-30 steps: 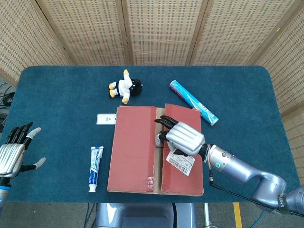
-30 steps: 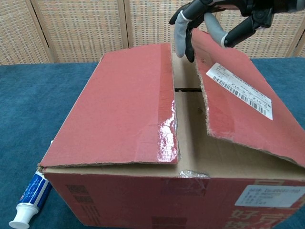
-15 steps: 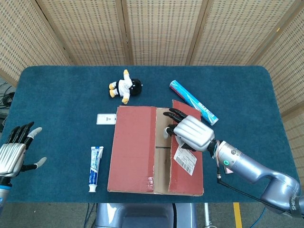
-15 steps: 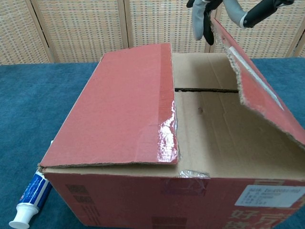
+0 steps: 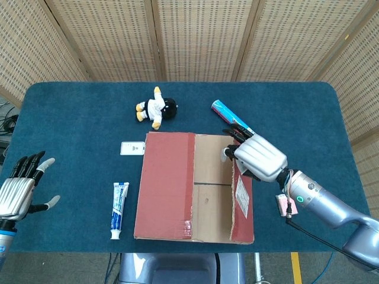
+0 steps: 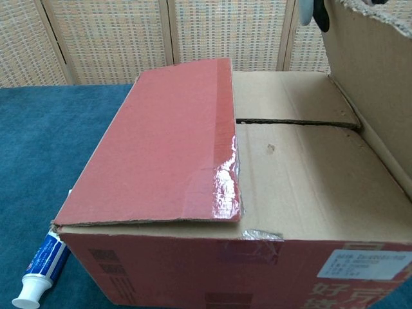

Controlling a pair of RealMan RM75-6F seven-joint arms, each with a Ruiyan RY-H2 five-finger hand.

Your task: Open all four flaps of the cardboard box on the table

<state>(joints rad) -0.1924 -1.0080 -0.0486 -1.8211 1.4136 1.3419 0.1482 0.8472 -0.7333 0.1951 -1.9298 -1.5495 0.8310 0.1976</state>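
On the blue table point(image 5: 71, 112), near its front edge, sits the cardboard box point(image 5: 177, 195). Its left flap point(image 5: 166, 183) lies flat and closed, while the right flap point(image 5: 241, 192) stands nearly upright, baring the two brown inner flaps point(image 6: 302, 161), which lie shut. The right hand point(image 5: 256, 157) holds the far top edge of that raised flap, its fingers hooked over it. The left hand point(image 5: 18, 188) hovers over the table's left end, fingers spread and holding nothing. A toothpaste tube point(image 5: 119, 205) lies just left of the box, a small white card point(image 5: 132, 148) by its far left corner, a plush penguin point(image 5: 156, 108) behind it, and a striped tube point(image 5: 228, 115) just behind the right hand.
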